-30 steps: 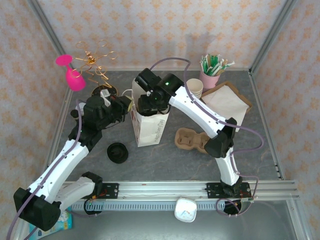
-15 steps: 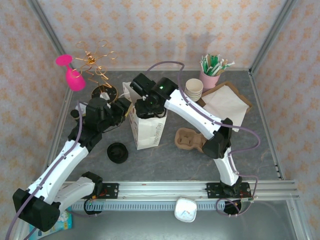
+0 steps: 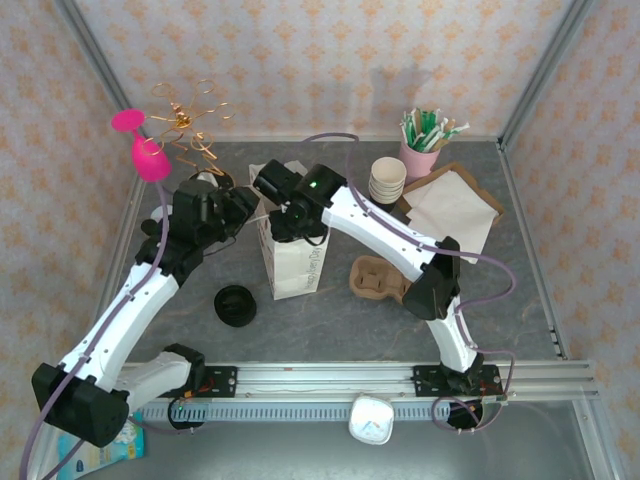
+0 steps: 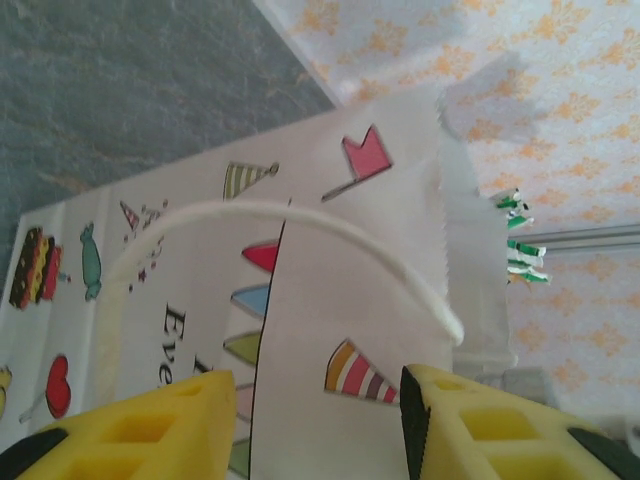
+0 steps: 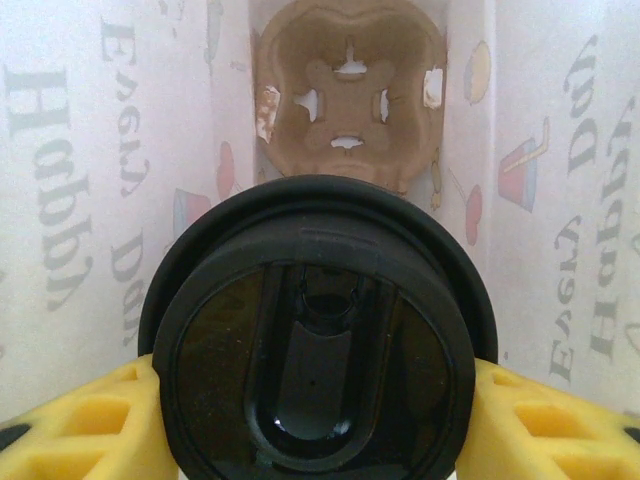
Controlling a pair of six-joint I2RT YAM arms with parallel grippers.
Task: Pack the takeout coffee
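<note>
At the far left of the overhead view, a pink goblet (image 3: pixel 147 157) hangs beside a gold wire stand (image 3: pixel 190 115). Right of them, the left gripper (image 4: pixel 316 400) sits at the left edge of the white paper bag (image 3: pixel 297 262). In its wrist view, its yellow fingers (image 4: pixel 150 430) are spread apart and grip nothing. The bag's printed side and white cord handle (image 4: pixel 300 215) lie beyond the gap. A loose black lid (image 3: pixel 235 305) lies on the table lower left of the bag.

At the centre, the right gripper (image 5: pixel 316 420) reaches into the bag's open top, clamped on the takeout coffee (image 5: pixel 318 340). From above, the coffee appears as a round, glossy black lid with a raised rim and a long recessed groove running to the sip hole. The yellow pads press it from both sides. It is inside the bag, between the white printed walls and above a brown cardboard carrier (image 5: pixel 348 100) at the bottom.

Right of the bag, another cardboard carrier (image 3: pixel 378 280) rests on the table. Further toward the upper right are a stack of cream cups (image 3: pixel 387 178), a pink cup of sticks (image 3: pixel 420 158) and a brown tray (image 3: pixel 455 205).
</note>
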